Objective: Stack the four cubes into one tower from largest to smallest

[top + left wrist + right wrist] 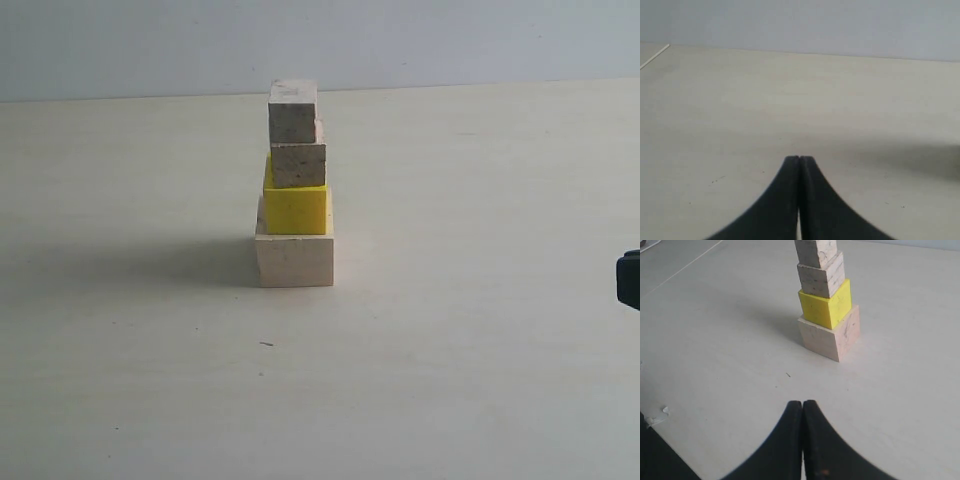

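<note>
- Where the left wrist camera looks across the bench [715, 100], the left pincer [799, 159] hangs above the surface, its two dark fingers pressed together tip to tip.
- Left of centre in the exterior view, the tower [295, 190] stands upright on the bench, with its shadow [150, 262] falling to the left.
- Base tier: large pale wooden cube [295, 260], resting directly on the bench.
- Second tier: yellow cube [295, 210], seated on the base and narrower than it.
- Third tier: small wooden cube [298, 165], seated on the yellow cube.
- Top tier: smallest greyish cube [292, 112], set slightly left of the cube beneath it.
- Right pincer [803, 402]: fingers closed against each other, gripping nothing, well apart from the tower ahead of it.
- Right edge of the exterior view: a dark part [629, 280] intrudes; what it belongs to cannot be told.
</note>
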Available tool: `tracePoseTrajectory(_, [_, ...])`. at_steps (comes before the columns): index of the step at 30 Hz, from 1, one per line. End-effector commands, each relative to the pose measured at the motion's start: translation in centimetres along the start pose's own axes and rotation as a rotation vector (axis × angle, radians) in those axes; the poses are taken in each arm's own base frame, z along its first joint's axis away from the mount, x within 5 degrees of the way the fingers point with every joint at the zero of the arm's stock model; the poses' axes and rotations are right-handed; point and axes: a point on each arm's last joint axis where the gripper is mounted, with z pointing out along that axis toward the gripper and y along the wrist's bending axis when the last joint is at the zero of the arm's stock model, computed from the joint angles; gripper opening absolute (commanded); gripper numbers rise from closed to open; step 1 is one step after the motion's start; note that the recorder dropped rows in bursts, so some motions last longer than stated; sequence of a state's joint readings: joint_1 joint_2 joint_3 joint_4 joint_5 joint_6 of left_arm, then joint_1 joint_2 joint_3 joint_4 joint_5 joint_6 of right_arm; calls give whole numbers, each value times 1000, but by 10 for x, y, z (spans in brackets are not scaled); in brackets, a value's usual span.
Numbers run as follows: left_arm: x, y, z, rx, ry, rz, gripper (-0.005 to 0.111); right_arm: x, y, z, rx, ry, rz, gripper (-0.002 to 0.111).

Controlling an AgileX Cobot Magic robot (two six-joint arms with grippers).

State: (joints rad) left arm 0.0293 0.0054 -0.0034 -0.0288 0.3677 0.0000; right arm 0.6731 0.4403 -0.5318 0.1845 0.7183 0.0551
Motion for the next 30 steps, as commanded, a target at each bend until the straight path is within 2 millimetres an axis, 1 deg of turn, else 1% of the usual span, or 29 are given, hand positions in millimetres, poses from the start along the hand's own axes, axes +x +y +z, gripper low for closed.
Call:
tracePoseTrajectory(1, [0, -1, 0, 10, -16, -5, 0, 1, 0, 0, -1, -8, -4, 0])
tracePoseTrajectory(20, [0, -1, 0, 10, -16, 0, 0, 1, -1, 0, 2, -8, -8, 0])
tracePoseTrajectory(23, [0, -1, 0, 10, -16, 0, 0, -3, -3, 0, 31, -47, -71, 0])
tracePoseTrajectory(25, [0, -1, 0, 10, -16, 0, 0, -9, -7, -1, 75, -115, -86, 0])
tracePoseTrajectory(27, [0, -1, 0, 10, -16, 0, 0, -15, -13, -3, 140, -185, -66, 0])
tracePoseTrajectory(29, [0, -1, 0, 10, -16, 0, 0, -19, -24, -9, 272, -252, -6, 0])
tracePoseTrajectory(30, [0, -1, 0, 10, -16, 0, 0, -18, -36, -20, 431, -301, 54, 0])
